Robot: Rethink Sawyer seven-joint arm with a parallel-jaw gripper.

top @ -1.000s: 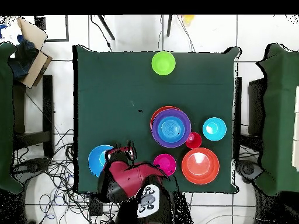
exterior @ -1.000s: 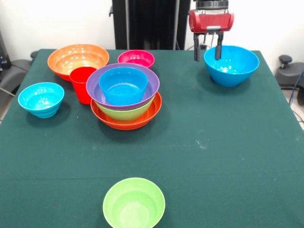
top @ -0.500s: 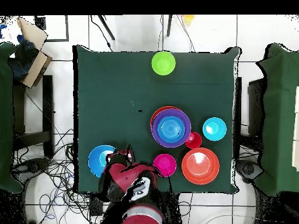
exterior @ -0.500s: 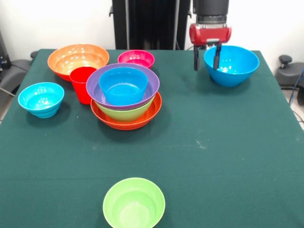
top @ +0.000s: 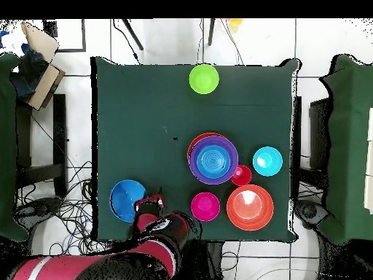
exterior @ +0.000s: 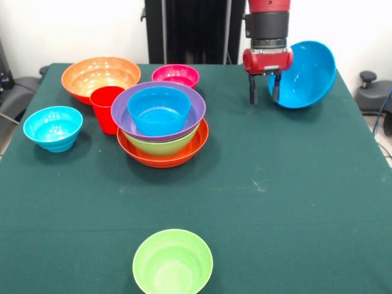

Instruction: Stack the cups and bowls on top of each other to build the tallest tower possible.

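1. Left of the tower (exterior: 162, 131), a small blue bowl (exterior: 52, 127) sits alone near the table (exterior: 275, 202) edge; behind it is a wide orange bowl (exterior: 100, 76), with the red cup (exterior: 106, 108) just beside the tower.
2. The tower itself is an orange base bowl, a green bowl, the wide purple bowl (exterior: 184, 119) and a blue bowl (exterior: 158, 108) nested on top. The magenta bowl (exterior: 176, 75) stands just behind it, and a green bowl (exterior: 173, 261) lies well in front of it, near the front edge.
3. Right of the tower, the gripper (exterior: 264, 97) has its fingers around the near rim of the large blue bowl (exterior: 306, 73), open and not pinching it: one finger outside, one inside. The bowl is tipped up steeply on its side, mouth facing the tower.
4. Handling, as I judge it: the bowl looks light, stiff and glossy, so a rim pinch may let it swing or slip. A firm hold on the wall just below the rim seems best.
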